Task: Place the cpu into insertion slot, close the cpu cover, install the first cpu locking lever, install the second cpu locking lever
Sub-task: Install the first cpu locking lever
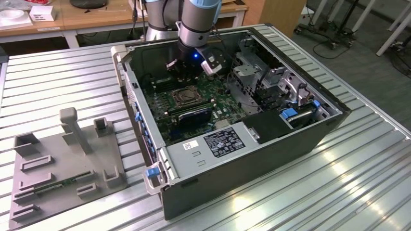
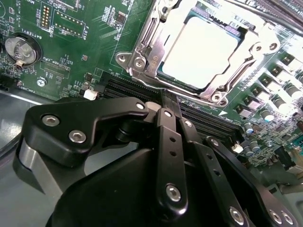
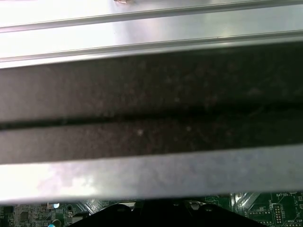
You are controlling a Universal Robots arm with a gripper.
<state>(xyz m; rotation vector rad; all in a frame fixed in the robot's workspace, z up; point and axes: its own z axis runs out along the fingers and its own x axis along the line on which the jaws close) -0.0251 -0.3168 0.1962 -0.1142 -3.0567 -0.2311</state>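
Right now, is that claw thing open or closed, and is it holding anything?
Gripper: closed, with nothing visibly held.

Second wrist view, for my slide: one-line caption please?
Hand over the motherboard, cpu seated in the insertion slot beneath the lowered cpu cover.

From above, we find the way to the cpu cover [image 2: 147, 42] open: it lies flat, with nothing over it. Low memory slots [image 2: 128, 87] run between it and the gripper [image 2: 171, 99]. In the exterior view, the case wall [image 1: 128, 89] and the drive cage [image 1: 253, 72] hem in the motherboard [image 1: 215, 98] on two sides.
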